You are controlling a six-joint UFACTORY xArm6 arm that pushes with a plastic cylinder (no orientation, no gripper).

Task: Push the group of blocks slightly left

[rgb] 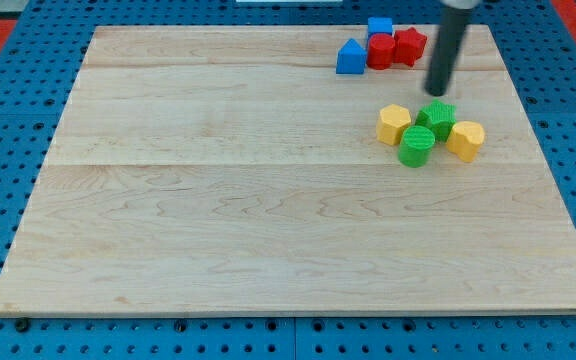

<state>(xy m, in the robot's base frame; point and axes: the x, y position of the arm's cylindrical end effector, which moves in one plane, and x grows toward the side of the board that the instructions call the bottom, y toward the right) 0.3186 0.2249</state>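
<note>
Now my tip has no gripper and stands just above the green star block, which touches 1 green cylinder and 2 yellow blocks.

Left of my tip: two blue blocks, two red blocks. Below it: two yellow blocks, two green blocks.

Pale wood-grain board — matt; green cylinder — ridged plastic look.
</note>
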